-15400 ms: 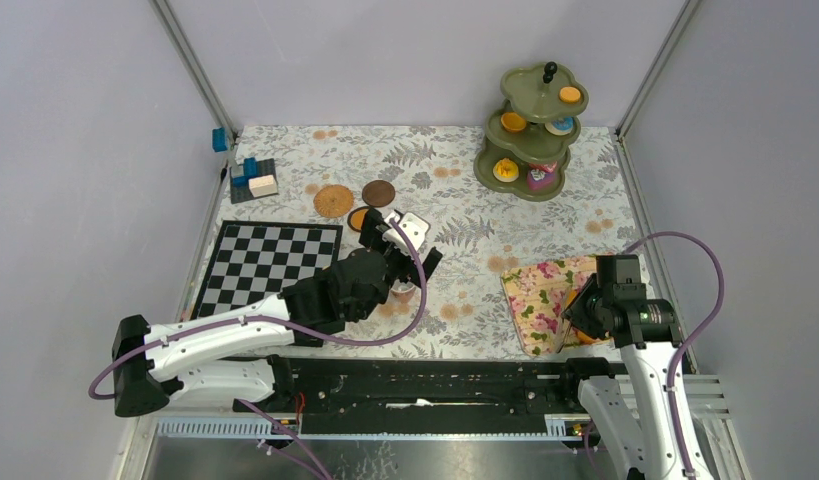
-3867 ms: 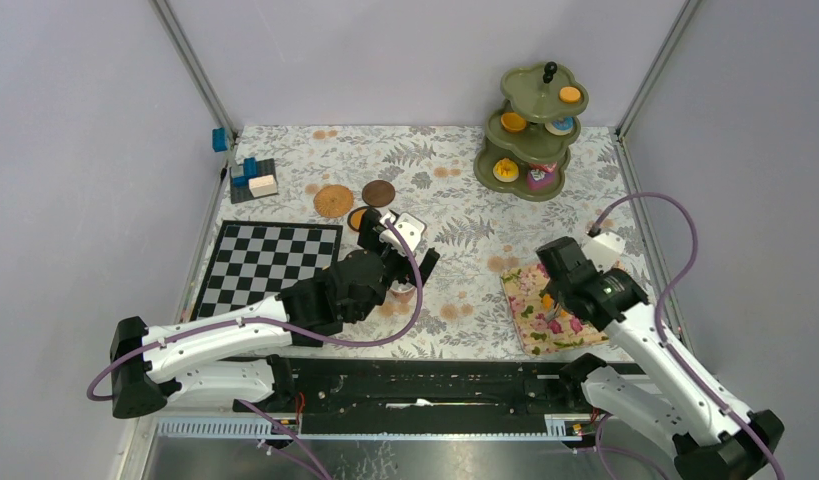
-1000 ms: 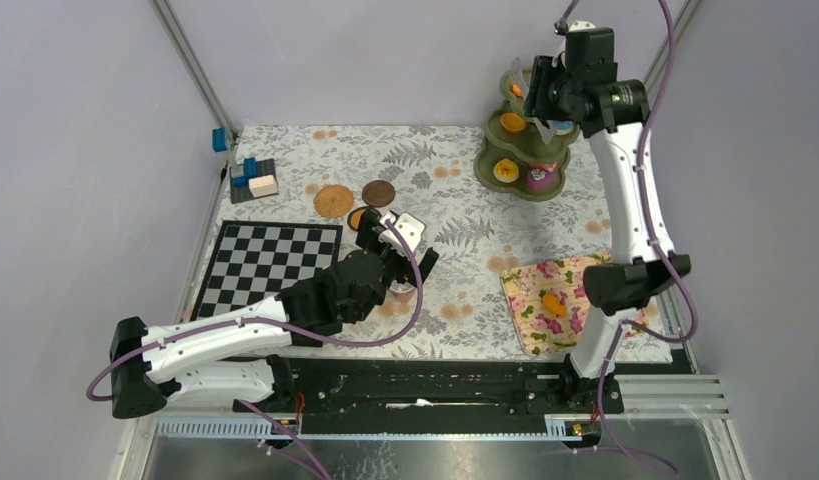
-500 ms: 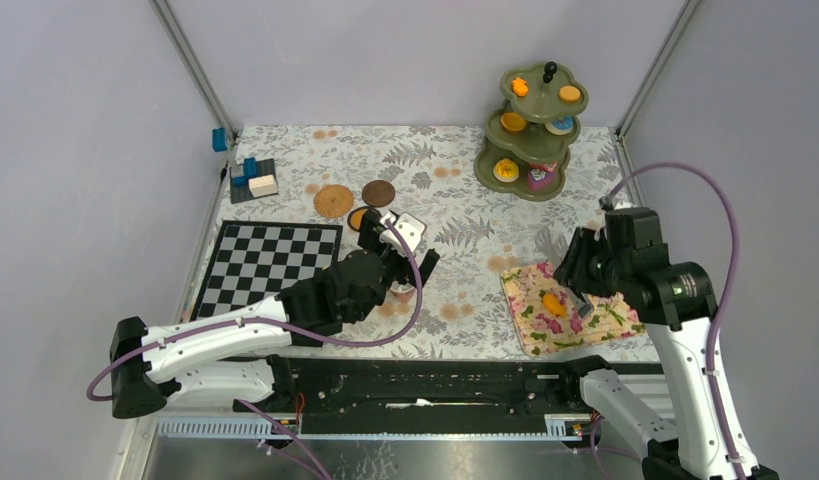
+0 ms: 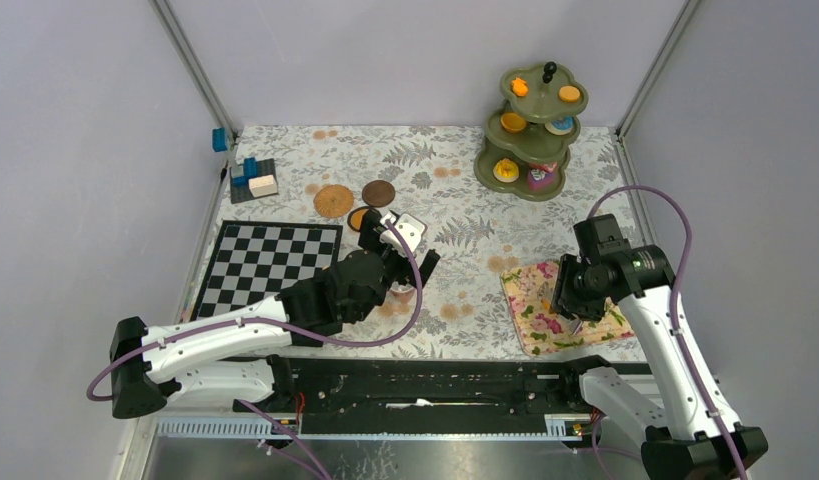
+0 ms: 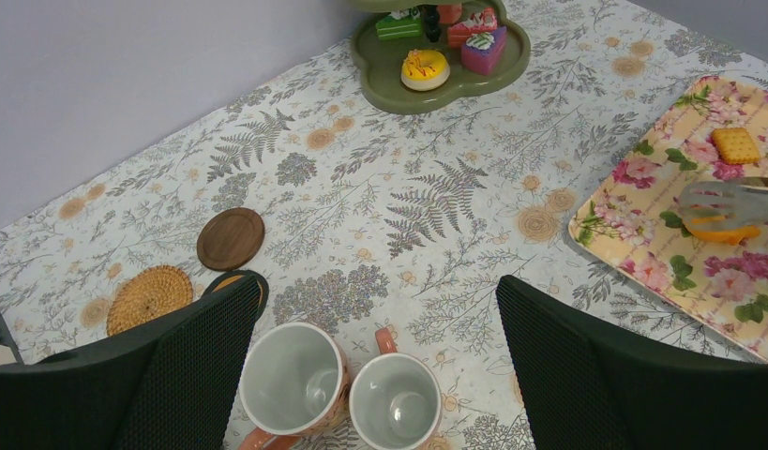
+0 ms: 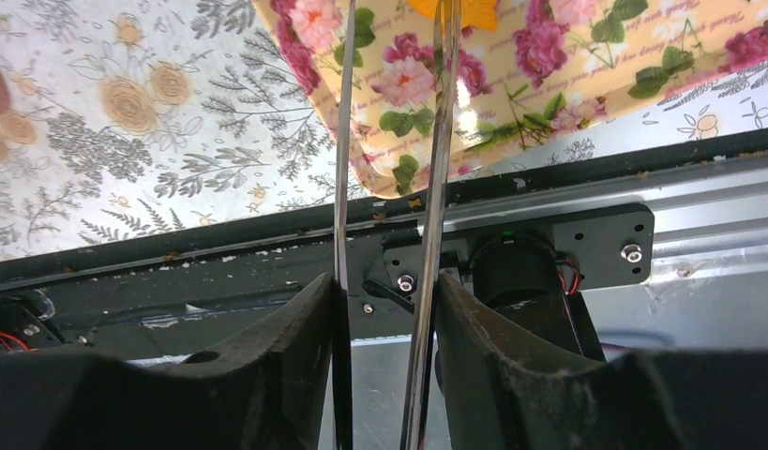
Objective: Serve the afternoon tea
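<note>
Right gripper [image 7: 384,309] clamped on tongs [image 7: 435,141], tips at orange treat [image 6: 722,232] on tray [image 6: 633,234]. Best: squeeze evenly, lift straight up, then carry to stand [image 5: 530,130]. Left gripper [image 6: 378,300] wide apart above mugs [image 6: 295,380].

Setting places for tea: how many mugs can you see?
2: first mug and second mug, side by side between the left fingers. Others may be hidden.

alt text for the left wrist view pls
Two empty mugs sit side by side between the black fingers of the open left gripper. Round coasters lie left of them, the green stand with cakes is at the top, and metal tongs are at an orange treat on the floral tray at right.
</note>
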Available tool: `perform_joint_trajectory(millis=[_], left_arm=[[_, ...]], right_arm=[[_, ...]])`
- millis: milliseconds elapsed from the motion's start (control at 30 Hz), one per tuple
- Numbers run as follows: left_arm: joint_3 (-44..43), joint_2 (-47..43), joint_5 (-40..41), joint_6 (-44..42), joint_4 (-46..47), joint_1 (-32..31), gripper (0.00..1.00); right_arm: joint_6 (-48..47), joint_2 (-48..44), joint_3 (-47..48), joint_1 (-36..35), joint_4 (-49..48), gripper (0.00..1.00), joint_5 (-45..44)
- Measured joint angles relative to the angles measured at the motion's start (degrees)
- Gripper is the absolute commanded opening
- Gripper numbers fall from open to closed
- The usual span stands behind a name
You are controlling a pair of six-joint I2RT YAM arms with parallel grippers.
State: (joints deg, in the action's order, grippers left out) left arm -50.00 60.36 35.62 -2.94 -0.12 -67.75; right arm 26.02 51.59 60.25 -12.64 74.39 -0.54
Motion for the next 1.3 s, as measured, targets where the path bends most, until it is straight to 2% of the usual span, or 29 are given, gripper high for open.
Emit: perform_joint_trajectory(millis=[800, 1300], left_arm=[[0.00, 0.24, 0.00, 0.00, -0.04, 0.00, 0.99], [0.00, 0.59, 0.00, 0.00, -0.17, 0.00, 0.99]], right_arm=[[1.03, 6.29, -1.27, -1.14, -0.61, 0.54, -3.19], [2.89, 11.78, -3.13, -7.45, -1.84, 0.53, -6.40]])
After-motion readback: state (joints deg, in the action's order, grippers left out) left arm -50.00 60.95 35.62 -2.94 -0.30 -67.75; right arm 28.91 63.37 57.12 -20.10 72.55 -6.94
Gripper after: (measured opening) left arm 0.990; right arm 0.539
